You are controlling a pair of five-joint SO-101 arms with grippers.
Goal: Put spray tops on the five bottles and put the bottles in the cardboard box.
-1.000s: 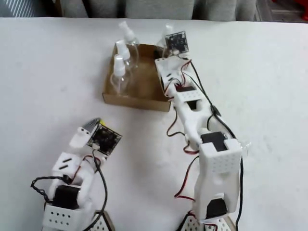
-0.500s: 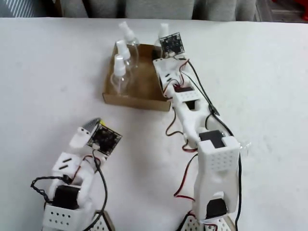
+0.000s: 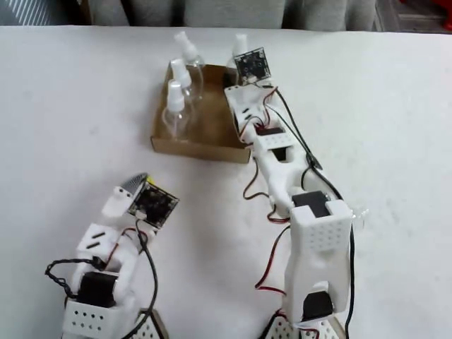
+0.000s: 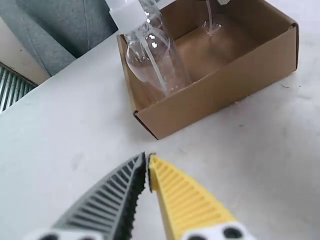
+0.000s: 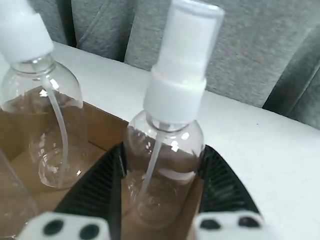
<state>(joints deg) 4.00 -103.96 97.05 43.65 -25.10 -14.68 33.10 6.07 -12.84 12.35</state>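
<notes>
The cardboard box [image 3: 212, 134] lies in the middle of the table in the high view. Three clear bottles with white spray tops [image 3: 175, 106] stand along its left side. My right gripper [image 5: 162, 155] is shut on a fourth clear spray-topped bottle [image 5: 172, 100], held upright at the box's far right corner [image 3: 240, 48]. One boxed bottle [image 5: 45, 110] stands close beside it. My left gripper [image 4: 148, 159] is shut and holds nothing; it rests low over the table near the front left [image 3: 134, 182], short of the box [image 4: 225, 85] and a bottle in it [image 4: 155, 55].
White table [image 3: 381, 106] stretches on all sides of the box. Red and black wires [image 3: 261, 183] run along the right arm. Grey curtain [image 5: 280, 60] hangs behind the table's far edge.
The right arm has shifted slightly left with the bottle in its grip, then held still. The left arm has not moved.
</notes>
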